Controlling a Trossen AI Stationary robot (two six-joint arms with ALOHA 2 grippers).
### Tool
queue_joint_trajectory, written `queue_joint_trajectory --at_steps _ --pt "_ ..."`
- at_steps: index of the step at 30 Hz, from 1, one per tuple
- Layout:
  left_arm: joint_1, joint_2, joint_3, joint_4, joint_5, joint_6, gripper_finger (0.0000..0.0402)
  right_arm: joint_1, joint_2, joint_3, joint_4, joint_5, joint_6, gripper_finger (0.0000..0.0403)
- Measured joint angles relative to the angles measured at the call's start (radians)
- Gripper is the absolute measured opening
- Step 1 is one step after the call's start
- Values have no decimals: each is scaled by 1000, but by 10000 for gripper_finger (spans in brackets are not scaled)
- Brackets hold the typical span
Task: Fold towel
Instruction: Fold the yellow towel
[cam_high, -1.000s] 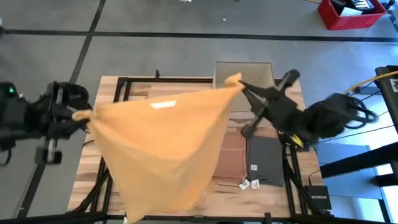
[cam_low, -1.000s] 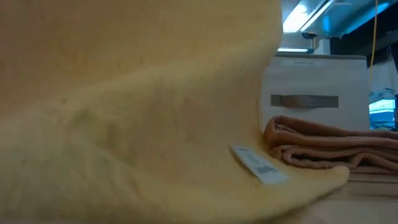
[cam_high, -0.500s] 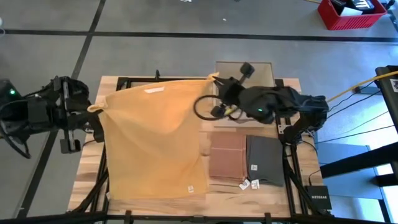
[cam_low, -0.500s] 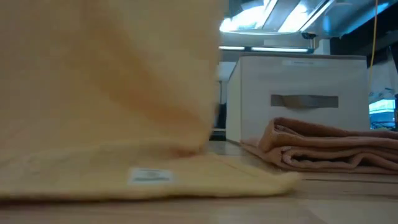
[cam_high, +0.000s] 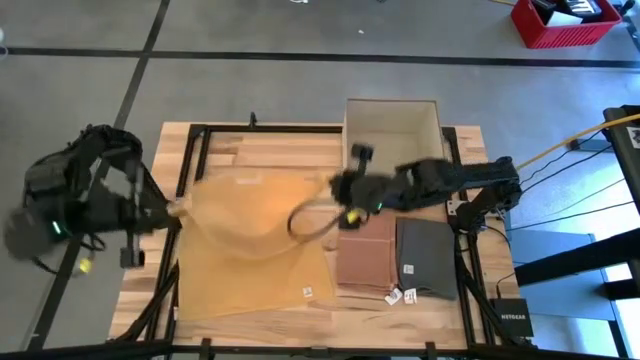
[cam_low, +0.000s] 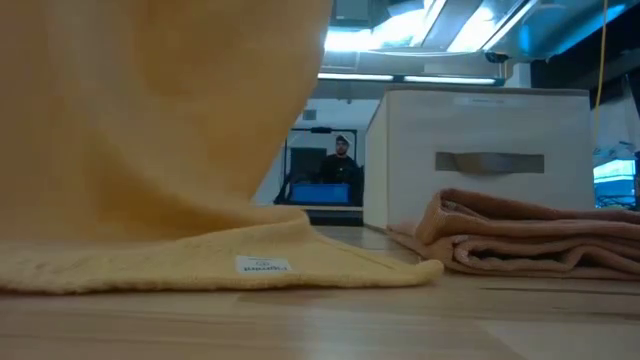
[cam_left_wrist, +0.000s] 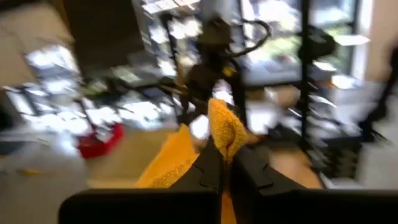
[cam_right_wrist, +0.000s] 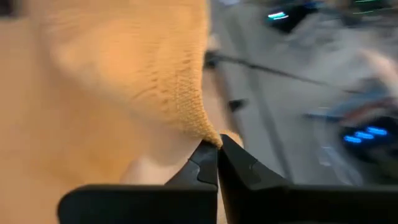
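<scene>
Both pincers clamp corners of the yellow towel above the surface.

The left pincer grips the towel at the surface's left edge; the right pincer pinches the opposite corner near the middle. The towel's near half lies flat on the surface, label showing. Motion blurs both arms. The right arm reaches in high from the right edge, past the white box and folded towels.
</scene>
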Motion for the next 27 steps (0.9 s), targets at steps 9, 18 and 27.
queue_joint_trajectory --at_steps 9,18,27 --pt "21 261 -1 -475 274 -725 6 146 1 -349 70 -30 198 3" --pt "90 503 -82 -444 572 -878 7 240 2 -707 307 9 367 3" --pt "141 633 -171 -429 796 -1015 7 243 1 -844 302 27 419 3"
